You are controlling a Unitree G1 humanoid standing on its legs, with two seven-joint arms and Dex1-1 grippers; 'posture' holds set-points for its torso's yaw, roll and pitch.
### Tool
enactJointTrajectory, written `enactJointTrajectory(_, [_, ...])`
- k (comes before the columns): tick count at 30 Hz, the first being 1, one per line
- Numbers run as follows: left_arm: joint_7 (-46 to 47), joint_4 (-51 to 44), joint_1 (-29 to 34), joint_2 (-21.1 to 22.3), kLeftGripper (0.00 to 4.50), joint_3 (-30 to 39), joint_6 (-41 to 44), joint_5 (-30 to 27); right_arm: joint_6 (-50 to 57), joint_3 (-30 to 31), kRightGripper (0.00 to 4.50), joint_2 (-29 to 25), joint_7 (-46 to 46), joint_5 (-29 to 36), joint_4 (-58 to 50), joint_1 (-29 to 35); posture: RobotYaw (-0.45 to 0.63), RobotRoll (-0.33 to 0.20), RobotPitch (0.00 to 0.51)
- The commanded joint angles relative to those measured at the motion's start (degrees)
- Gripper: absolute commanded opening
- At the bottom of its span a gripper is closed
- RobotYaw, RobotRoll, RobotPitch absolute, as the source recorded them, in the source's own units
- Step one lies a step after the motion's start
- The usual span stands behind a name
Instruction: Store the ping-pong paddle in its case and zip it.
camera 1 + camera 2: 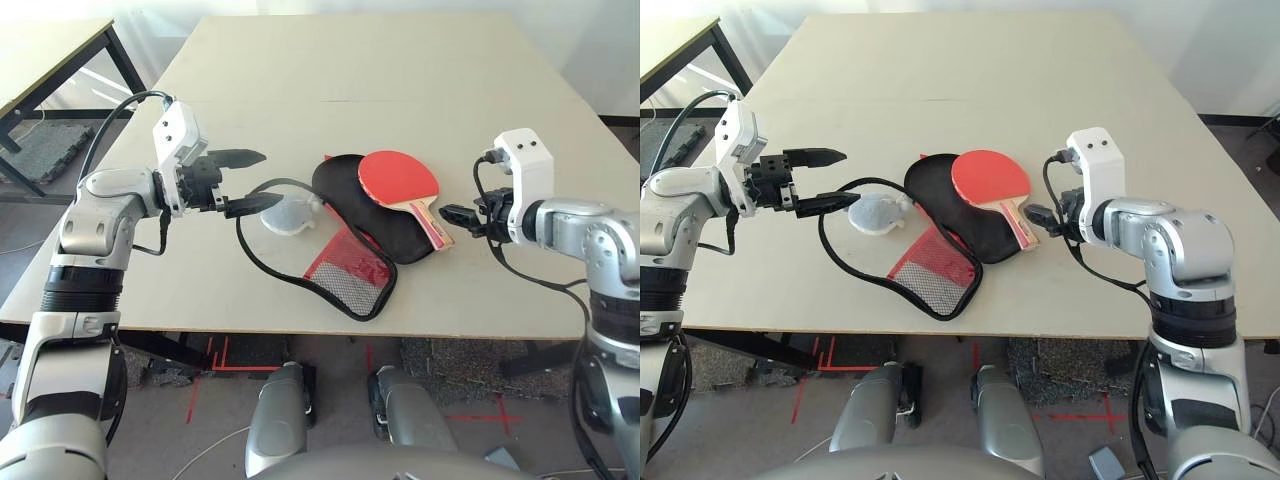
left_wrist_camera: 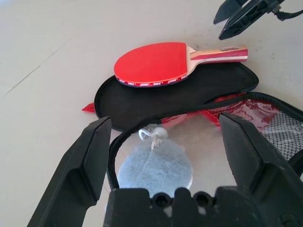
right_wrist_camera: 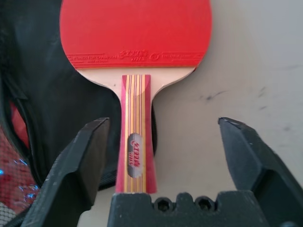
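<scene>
The ping-pong paddle point(image 1: 398, 177) lies with its red blade on the black lining of the open case point(image 1: 338, 188), and its striped handle point(image 3: 136, 137) points at my right gripper point(image 1: 456, 214). That gripper is open, its fingers either side of the handle end without touching it. The case's red flap with the mesh pocket point(image 1: 350, 276) is folded out toward the table's front edge. Its black zipper edge point(image 2: 124, 140) loops leftward between the fingers of my left gripper point(image 1: 245, 182), which is open well above the table.
A pale grey lump with a white cord point(image 1: 285, 215) lies inside the zipper loop, right in front of the left gripper. The beige table point(image 1: 400, 80) stretches far behind the case. A second table point(image 1: 40, 50) stands at the back left.
</scene>
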Motion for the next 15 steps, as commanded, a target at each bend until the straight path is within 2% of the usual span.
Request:
enactJointTrajectory(1, [0.1,-1.6,1.0,0.1,4.5,-0.5,0.6,0.3,3.8,-3.8,4.46,2.9,-1.2,-0.1,5.8,-3.8,0.06,0.0,0.108])
enactJointTrajectory(7, [1.5,-3.8,2.7,-1.2,4.5,-0.3,0.9,-0.2,3.9,0.1,4.46,0.9,0.4,-0.5,13.7,-8.1,0.1,0.0,0.111])
enactJointTrajectory(15, [4.3,-8.1,6.5,-2.1,4.5,1.2,2.1,-1.2,2.7,8.0,4.46,-3.2,4.3,0.1,15.5,-9.2,0.14,0.0,0.11])
